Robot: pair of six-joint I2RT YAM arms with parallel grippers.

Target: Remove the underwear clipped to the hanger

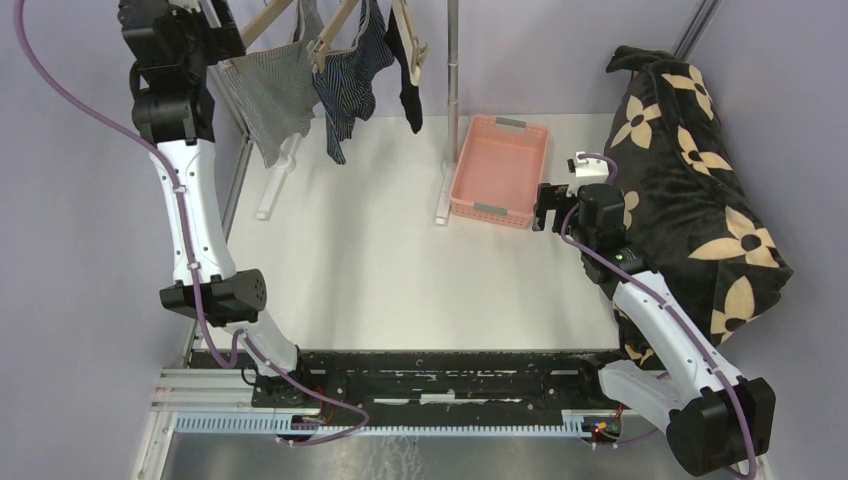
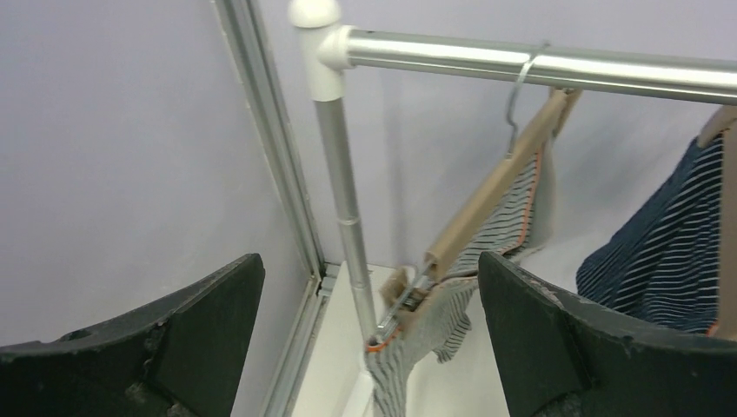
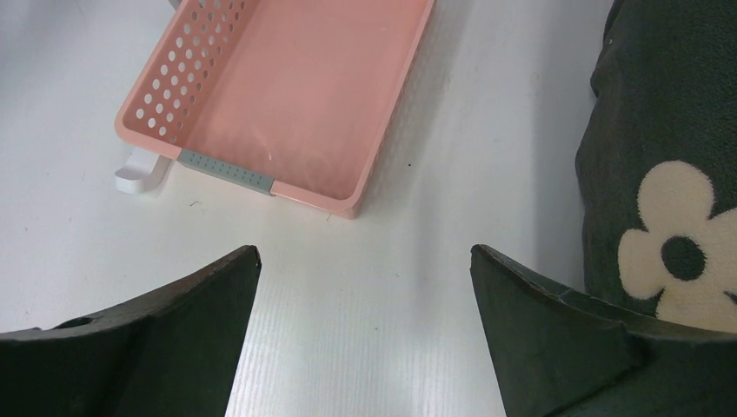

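The left gripper (image 2: 369, 259) is hovering open, holding nothing, beside the grey-white striped briefs (image 1: 268, 95). These are hanging clipped to a wooden hanger (image 2: 495, 187) at the worktop's (image 1: 380, 270) 11 o'clock. Navy striped briefs (image 1: 345, 75) and black briefs (image 1: 408, 70) are hanging at their 3 o'clock. The right gripper (image 3: 365, 252) is hovering open and empty, with a pink basket (image 3: 287, 95) at its 10 o'clock.

Lilac walls (image 1: 560, 50) enclose a white table (image 1: 400, 260); a steel rail (image 2: 608, 65) runs above the left gripper (image 2: 369, 261), and a pink basket (image 3: 187, 82) sits ahead of the right gripper (image 3: 363, 252).
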